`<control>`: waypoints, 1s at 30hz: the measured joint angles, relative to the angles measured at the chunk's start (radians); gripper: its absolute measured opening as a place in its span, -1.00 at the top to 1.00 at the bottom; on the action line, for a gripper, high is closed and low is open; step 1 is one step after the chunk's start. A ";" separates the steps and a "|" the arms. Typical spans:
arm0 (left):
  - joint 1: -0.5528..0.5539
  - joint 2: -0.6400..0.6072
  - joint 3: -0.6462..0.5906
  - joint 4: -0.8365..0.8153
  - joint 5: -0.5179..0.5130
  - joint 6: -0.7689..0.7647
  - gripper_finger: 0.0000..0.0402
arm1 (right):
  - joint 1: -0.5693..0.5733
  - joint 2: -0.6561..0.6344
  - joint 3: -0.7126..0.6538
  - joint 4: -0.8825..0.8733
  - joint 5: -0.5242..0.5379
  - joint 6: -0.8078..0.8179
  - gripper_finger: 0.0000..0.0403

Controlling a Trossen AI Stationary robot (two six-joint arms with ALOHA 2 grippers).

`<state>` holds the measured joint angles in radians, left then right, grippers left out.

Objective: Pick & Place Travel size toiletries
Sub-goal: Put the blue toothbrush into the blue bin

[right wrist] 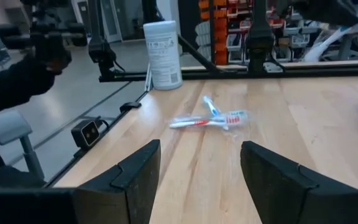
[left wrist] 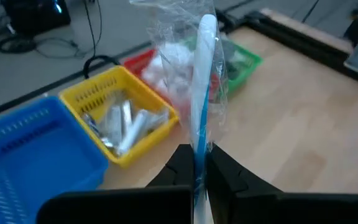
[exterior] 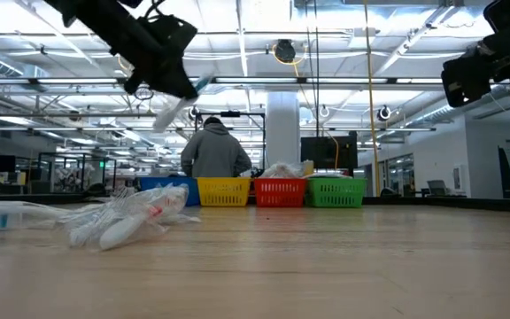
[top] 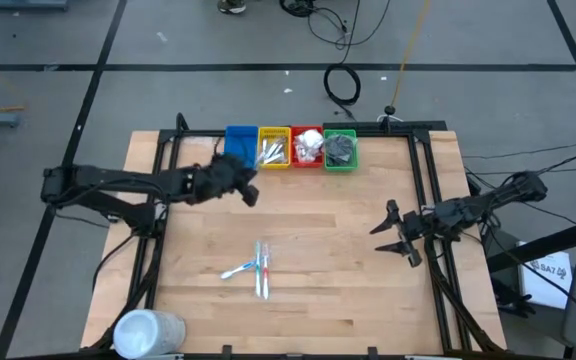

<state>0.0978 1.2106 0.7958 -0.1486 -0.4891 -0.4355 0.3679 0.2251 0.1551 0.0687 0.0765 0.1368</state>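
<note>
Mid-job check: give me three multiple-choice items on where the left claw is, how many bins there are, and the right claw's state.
1. The left claw is
A. near the blue bin
B. over the white cylinder
C. off the table

2. Coloured bins in the row:
A. two
B. four
C. six

3. The right claw is
A. shut on a tube
B. shut on nothing
C. open, holding nothing

Answers:
1 A, the high view puts it just in front of the blue bin, shut on a wrapped blue stick.
2 B, blue, yellow, red, green.
3 C, its fingers stand apart above bare wood.
</note>
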 joint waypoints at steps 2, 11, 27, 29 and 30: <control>0.038 -0.021 -0.015 0.057 0.034 0.041 0.97 | 0.000 -0.046 0.000 -0.045 0.000 0.001 -0.04; 0.240 0.008 -0.033 0.105 0.135 0.075 0.97 | 0.000 -0.224 0.000 -0.242 0.029 -0.007 -0.04; 0.550 0.221 -0.035 0.228 0.106 -0.045 0.97 | 0.000 -0.218 0.008 -0.268 0.086 0.008 -0.04; 0.568 0.266 -0.034 0.277 0.108 -0.038 0.98 | 0.000 -0.218 0.008 -0.269 0.086 0.008 -0.04; 0.577 0.288 -0.034 0.297 0.109 -0.037 0.98 | 0.000 -0.218 0.008 -0.268 0.086 0.008 -0.04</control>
<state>0.6743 1.4984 0.7620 0.1479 -0.3797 -0.4725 0.3676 0.0067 0.1634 -0.1997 0.1628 0.1452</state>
